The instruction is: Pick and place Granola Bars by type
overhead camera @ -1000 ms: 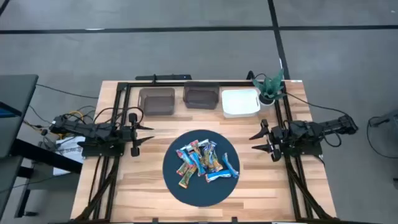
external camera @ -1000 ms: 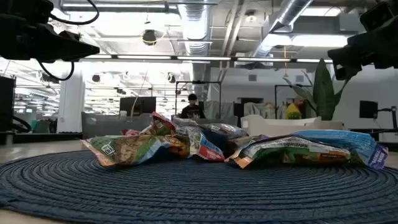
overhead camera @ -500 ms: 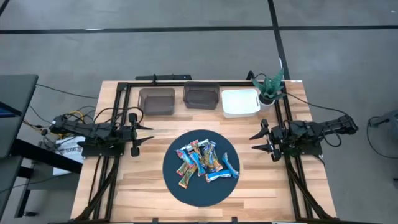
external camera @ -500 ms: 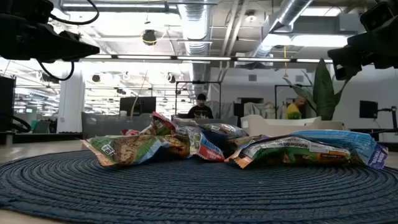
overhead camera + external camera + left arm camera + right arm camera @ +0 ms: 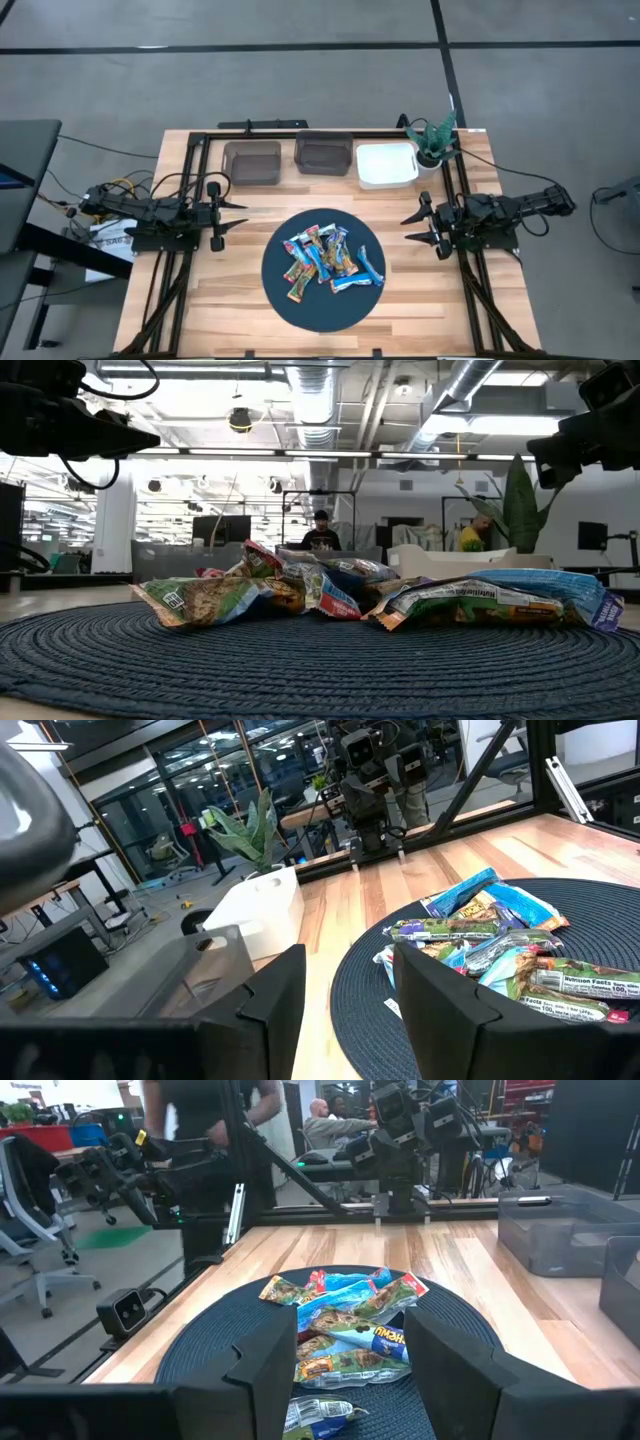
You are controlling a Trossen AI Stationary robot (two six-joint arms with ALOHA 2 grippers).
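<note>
Several granola bars (image 5: 325, 262) in blue-white, green-brown and red-orange wrappers lie in a loose heap on a round dark blue woven mat (image 5: 290, 300) at the table's middle; they also show in the low view (image 5: 350, 595), the left wrist view (image 5: 500, 945) and the right wrist view (image 5: 345, 1325). My left gripper (image 5: 235, 215) hovers open at the mat's left, clear of the bars, fingers pointing at the heap (image 5: 345, 995). My right gripper (image 5: 412, 228) hovers open at the mat's right, likewise pointing at the heap (image 5: 345, 1365). Both hold nothing.
Along the far edge stand two grey bins (image 5: 252, 162) (image 5: 323, 155) and a white bin (image 5: 387, 165), with a small potted plant (image 5: 435, 140) at the far right. A black frame (image 5: 200, 140) borders the table. Bare wood lies between mat and bins. A person (image 5: 320, 532) shows in the room beyond.
</note>
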